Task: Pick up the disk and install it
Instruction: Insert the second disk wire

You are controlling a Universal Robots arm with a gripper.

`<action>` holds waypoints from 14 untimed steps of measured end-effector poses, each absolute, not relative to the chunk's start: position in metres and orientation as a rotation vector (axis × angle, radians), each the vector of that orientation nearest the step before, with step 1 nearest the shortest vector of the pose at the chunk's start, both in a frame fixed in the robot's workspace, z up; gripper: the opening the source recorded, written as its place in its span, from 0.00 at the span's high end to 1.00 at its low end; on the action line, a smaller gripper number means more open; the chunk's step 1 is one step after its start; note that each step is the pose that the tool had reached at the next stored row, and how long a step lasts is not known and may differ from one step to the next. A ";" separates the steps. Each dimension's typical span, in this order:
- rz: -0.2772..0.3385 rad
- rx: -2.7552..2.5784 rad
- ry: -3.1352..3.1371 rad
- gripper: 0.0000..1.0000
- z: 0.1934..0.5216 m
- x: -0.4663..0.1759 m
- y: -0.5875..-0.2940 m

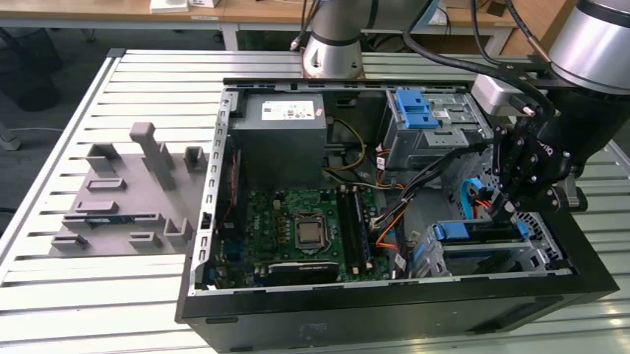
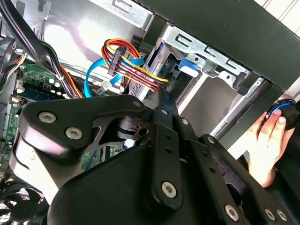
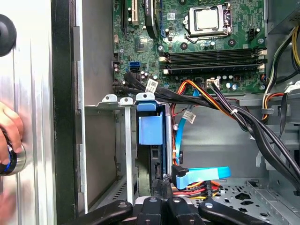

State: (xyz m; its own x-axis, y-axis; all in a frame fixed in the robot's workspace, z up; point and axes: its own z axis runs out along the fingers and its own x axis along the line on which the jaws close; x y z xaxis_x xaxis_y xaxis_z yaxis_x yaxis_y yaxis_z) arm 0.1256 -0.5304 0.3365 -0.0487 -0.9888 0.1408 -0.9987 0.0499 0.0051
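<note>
The disk (image 1: pixel 479 233) is already in the lower drive cage (image 1: pixel 539 257) at the exterior view's right of the open computer case (image 1: pixel 394 317). In the first wrist view you see it edge-on, its blue carrier (image 3: pixel 151 129) sitting between the cage's metal rails (image 3: pixel 127 140).

Your gripper (image 1: pixel 502 214) hangs straight over that bay. In the second wrist view its fingers (image 2: pixel 161 101) are drawn narrow, the tips all but meeting, right at the disk's near end. You cannot tell whether they pinch the carrier or only press on it.

By the look of it you are in the install step, at the seating stage, not the pick.

Any further push would call for a straight line along the rails. The blue data plug (image 3: pixel 201 174) and the bundle of coloured power wires (image 3: pixel 197 190) lie just beside the fingertips and could snag.

A person's hand (image 3: pixel 9 129) rests on a knob outside the case wall.
</note>
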 end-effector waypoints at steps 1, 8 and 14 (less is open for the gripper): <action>0.142 2.091 -2.197 0.89 0.336 0.126 -0.530; 0.142 2.091 -2.197 0.89 0.336 0.125 -0.530; 0.143 2.091 -2.197 0.89 0.337 0.122 -0.530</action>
